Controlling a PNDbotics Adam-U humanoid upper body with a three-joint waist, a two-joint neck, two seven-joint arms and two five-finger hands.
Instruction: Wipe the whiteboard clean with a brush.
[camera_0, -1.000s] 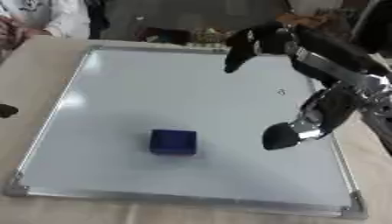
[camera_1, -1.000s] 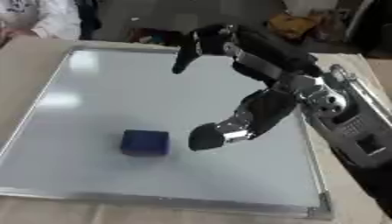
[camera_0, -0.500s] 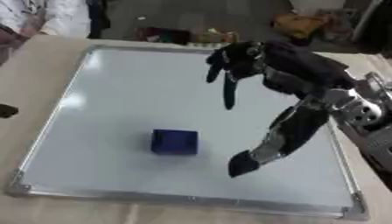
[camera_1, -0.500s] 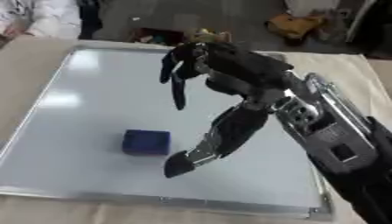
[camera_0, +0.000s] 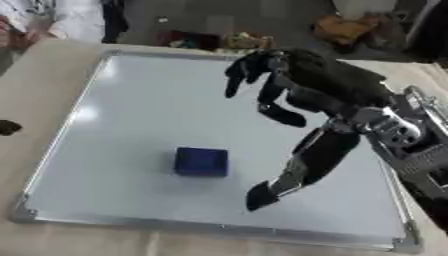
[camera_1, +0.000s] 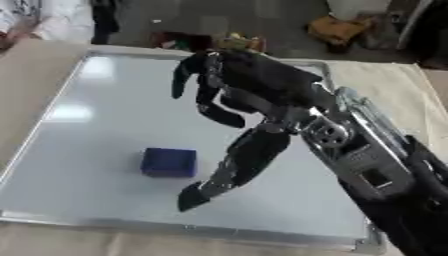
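Right hand (camera_0: 302, 97) nearer the brush (camera_0: 201, 161).

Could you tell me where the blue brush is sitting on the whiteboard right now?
The blue brush lies flat on the whiteboard, in its near-left part, untouched. The right hand is above the board on the brush's right, fingers spread.

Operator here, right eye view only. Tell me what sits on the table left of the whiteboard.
Observer: A small dark shape lies on the tan table, apart from the left frame of the whiteboard. I cannot tell what it is.
Operator: Now report the board's near-left corner; my view cuts it off.
Observer: The left eye view shows it whole, a metal corner piece resting on the table, well to the left of the blue brush.
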